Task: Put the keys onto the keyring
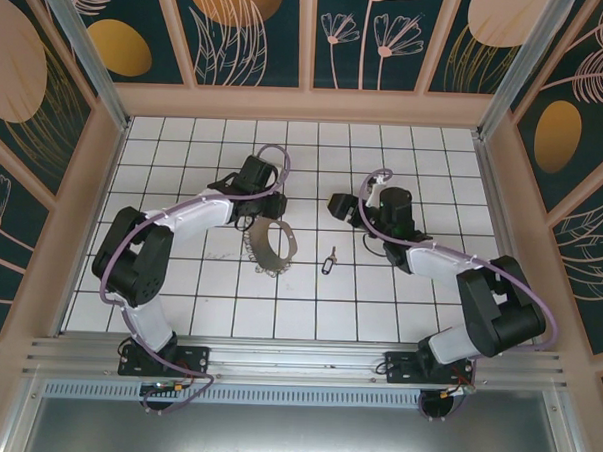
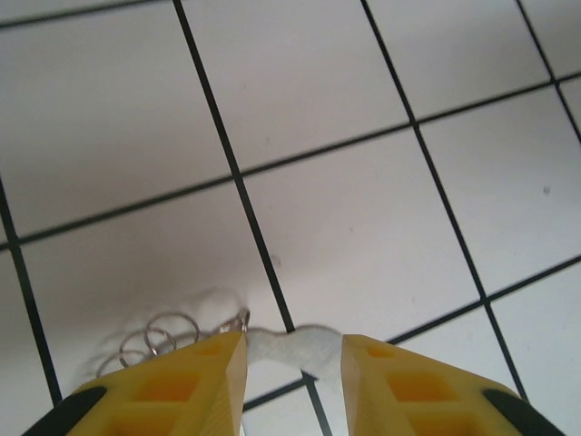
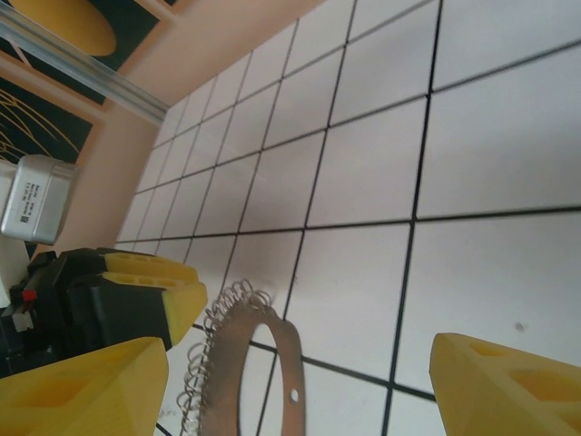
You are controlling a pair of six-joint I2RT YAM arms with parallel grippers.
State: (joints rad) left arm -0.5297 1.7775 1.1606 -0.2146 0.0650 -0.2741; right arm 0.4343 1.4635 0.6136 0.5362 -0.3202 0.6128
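1. Closest to the left wrist camera, the left end effector (image 2: pixel 292 345) has its yellow fingers parted. A pale strip lies in the gap, seemingly unclamped.
2. The keyring (image 1: pixel 269 247), a large loop fringed with small metal pieces, sits on the white tiled counter (image 1: pixel 178 301) under that end effector. The key (image 1: pixel 329 261) lies near it, not touching.
3. The right end effector (image 1: pixel 340 206) hovers beyond the key, spread wide and empty.
4. Likely best: steady the keyring, then pinch the key by its body, leaving its loop end free.
5. The top view places the key; the right wrist view details the keyring's flat band and coiled fringe.
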